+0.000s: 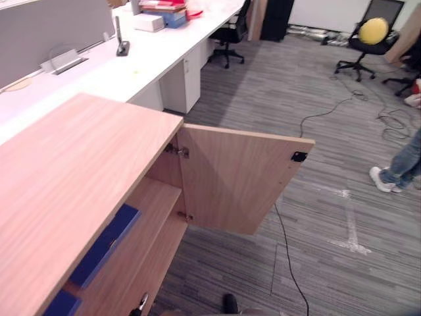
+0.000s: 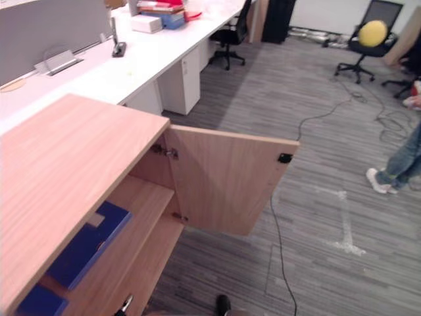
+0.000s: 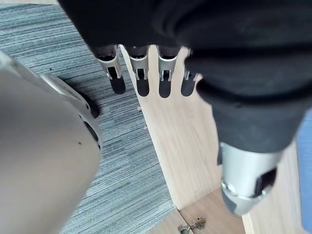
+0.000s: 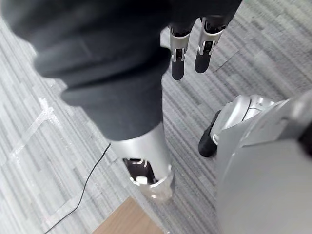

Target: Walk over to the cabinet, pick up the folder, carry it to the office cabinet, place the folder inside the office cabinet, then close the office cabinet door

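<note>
The flat blue folder lies on the upper shelf inside the light-wood office cabinet. The cabinet's door stands open. The left hand hangs empty beside the door, fingers straight, clear of the folder. The right hand hangs over the grey striped carpet floor, fingers straight and empty.

- Floor: grey striped carpet, running from the long white table to the far wall.
- Grey partition screen: stands along the table's left edge.
- White pedestal: under the table.
- Black office chair: at the table's far end.
- Second black chair with a yellow cushion: well apart, right of the table.
- White tape marks: on the carpet, right of the table.
</note>
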Available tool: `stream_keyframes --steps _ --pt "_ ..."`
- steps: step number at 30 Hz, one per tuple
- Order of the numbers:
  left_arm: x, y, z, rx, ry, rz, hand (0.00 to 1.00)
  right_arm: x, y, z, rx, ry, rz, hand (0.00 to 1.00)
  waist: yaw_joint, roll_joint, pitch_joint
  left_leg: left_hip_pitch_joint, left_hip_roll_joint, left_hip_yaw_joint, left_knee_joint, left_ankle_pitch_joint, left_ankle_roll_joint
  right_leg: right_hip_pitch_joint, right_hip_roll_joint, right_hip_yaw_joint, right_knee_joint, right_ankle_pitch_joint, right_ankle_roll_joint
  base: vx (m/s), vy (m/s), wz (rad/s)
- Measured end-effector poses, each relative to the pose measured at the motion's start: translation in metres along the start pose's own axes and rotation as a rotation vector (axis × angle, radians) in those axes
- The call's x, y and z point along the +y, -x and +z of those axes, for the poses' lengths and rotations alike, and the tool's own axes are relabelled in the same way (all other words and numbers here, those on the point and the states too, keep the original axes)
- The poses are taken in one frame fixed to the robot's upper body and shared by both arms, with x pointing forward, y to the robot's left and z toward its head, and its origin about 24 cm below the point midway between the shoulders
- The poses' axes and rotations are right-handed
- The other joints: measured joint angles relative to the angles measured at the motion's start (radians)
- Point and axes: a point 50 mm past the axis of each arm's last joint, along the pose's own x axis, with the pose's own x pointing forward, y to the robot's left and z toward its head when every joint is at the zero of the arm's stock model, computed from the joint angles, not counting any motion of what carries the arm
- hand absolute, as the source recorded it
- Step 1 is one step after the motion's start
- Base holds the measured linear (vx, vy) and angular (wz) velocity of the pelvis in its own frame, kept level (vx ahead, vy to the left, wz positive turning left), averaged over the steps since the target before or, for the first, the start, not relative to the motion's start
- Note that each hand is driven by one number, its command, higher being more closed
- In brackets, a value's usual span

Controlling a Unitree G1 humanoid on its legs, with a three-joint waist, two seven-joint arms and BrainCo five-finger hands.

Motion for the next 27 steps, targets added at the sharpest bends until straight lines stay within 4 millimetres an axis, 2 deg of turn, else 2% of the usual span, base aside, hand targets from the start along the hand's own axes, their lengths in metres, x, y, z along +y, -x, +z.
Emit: stream_keyframes --steps 1,4,7,9,10,11,13,15,17,19,21,22,23,26,27 --pt "0.001 0.0 0.0 0.001 0.001 0.002 0.0 -0.004 0.0 -0.001 0.005 -0.006 -0.011 0.0 -0.003 -0.001 -0.002 0.019 -0.023 0.013 -0.038 0.026 0.028 0.0 -0.021 0.003 -0.01 0.022 0.015 0.09 0.161 -0.19" --pt "0.009 0.001 -0.004 0.013 -0.044 0.018 0.0 -0.003 0.0 -0.003 0.014 -0.008 -0.007 0.0 -0.01 0.004 -0.021 0.049 -0.051 0.025 -0.121 0.057 0.035 -0.002 -0.034 0.005 -0.039 0.023 0.016 0.14 0.114 -0.13" --pt "0.011 0.001 -0.003 0.012 -0.045 0.023 0.0 0.002 0.0 0.001 0.005 -0.006 0.011 0.0 -0.008 0.006 -0.025 0.061 -0.054 0.024 -0.125 0.057 0.036 -0.005 -0.029 0.002 -0.034 0.022 0.016 0.16 0.068 -0.17" --pt "0.007 0.001 -0.005 0.015 -0.016 0.019 0.0 0.015 0.0 0.013 -0.039 0.014 0.049 0.0 -0.005 0.021 -0.005 0.089 -0.05 0.041 -0.114 0.057 0.036 -0.053 -0.018 0.001 0.105 -0.037 0.013 0.1 0.063 -0.5" --pt "0.002 0.001 -0.006 0.014 -0.002 0.01 0.0 0.019 0.001 0.016 -0.058 0.031 0.065 0.0 -0.005 0.019 0.003 0.097 -0.054 0.052 -0.1 0.057 0.036 -0.085 -0.018 -0.002 0.188 -0.071 0.013 0.01 0.077 -0.55" --pt "-0.003 0.001 -0.003 0.001 0.022 0.001 0.0 0.026 0.002 0.022 -0.089 0.064 0.09 0.0 -0.007 0.02 0.014 0.095 -0.058 0.071 -0.057 0.055 0.032 -0.146 -0.025 -0.012 0.335 -0.112 0.015 -0.03 0.06 -0.38" --pt "-0.005 0.001 -0.004 -0.002 0.037 -0.004 0.0 0.03 0.003 0.026 -0.108 0.083 0.104 0.0 -0.007 0.024 0.021 0.096 -0.065 0.081 -0.046 0.055 0.032 -0.176 -0.037 -0.037 0.409 -0.126 0.017 -0.05 0.058 -0.24" --pt "-0.012 0.0 0.0 -0.019 0.044 -0.02 0.0 0.033 0.004 0.028 -0.126 0.101 0.117 0.0 -0.012 0.022 0.02 0.106 -0.087 0.082 -0.058 0.054 0.032 -0.201 -0.074 -0.123 0.465 -0.156 0.007 -0.04 0.092 0.0" --pt "-0.016 0.001 0.001 -0.028 0.06 -0.03 0.0 0.034 0.004 0.03 -0.133 0.094 0.117 0.0 -0.01 0.022 0.017 0.097 -0.09 0.081 -0.074 0.054 0.032 -0.193 -0.079 -0.141 0.411 -0.158 0.009 0.0 0.075 0.08" --pt "-0.014 0.001 -0.001 -0.025 0.078 -0.02 0.0 0.034 0.004 0.032 -0.14 0.054 0.111 0.0 -0.002 0.026 0.016 0.094 -0.083 0.081 -0.115 0.054 0.032 -0.153 -0.061 -0.137 0.281 -0.141 0.019 0.02 0.04 -0.1" --pt "-0.007 0.002 -0.006 -0.009 0.076 0.002 0.0 0.036 0.004 0.036 -0.151 0.042 0.112 0.0 0.0 0.037 0.008 0.094 -0.06 0.08 -0.13 0.055 0.032 -0.108 -0.031 -0.138 0.168 -0.08 0.011 0.02 0.009 -0.15" --pt "-0.002 0.002 -0.007 -0.005 0.068 0.014 0.0 0.039 0.004 0.038 -0.157 0.021 0.114 0.0 0.0 0.036 -0.004 0.094 -0.049 0.079 -0.136 0.057 0.03 -0.074 -0.015 -0.135 0.087 -0.038 0.003 0.03 0.001 -0.14" --pt "-0.001 0.003 -0.008 -0.003 0.061 0.016 0.0 0.04 0.004 0.041 -0.164 0.012 0.116 0.0 0.0 0.035 -0.01 0.094 -0.047 0.077 -0.137 0.059 0.028 -0.062 -0.011 -0.135 0.054 -0.021 0.001 0.01 -0.02 -0.12" --pt "-0.004 0.003 -0.007 -0.001 -0.014 -0.006 0.0 0.047 0.01 0.079 -0.296 0.006 0.128 0.0 0.0 0.04 -0.029 0.078 -0.053 0.05 -0.138 0.074 0.032 -0.03 -0.009 -0.133 -0.038 0.03 -0.006 -0.01 -0.029 0.03" --pt "-0.003 0.002 -0.007 -0.001 -0.041 -0.01 0.0 0.049 0.015 0.1 -0.372 0.004 0.136 0.0 0.001 0.043 -0.031 0.078 -0.054 0.036 -0.14 0.075 0.032 -0.021 -0.007 -0.132 -0.057 0.041 -0.009 -0.04 -0.042 0.03"
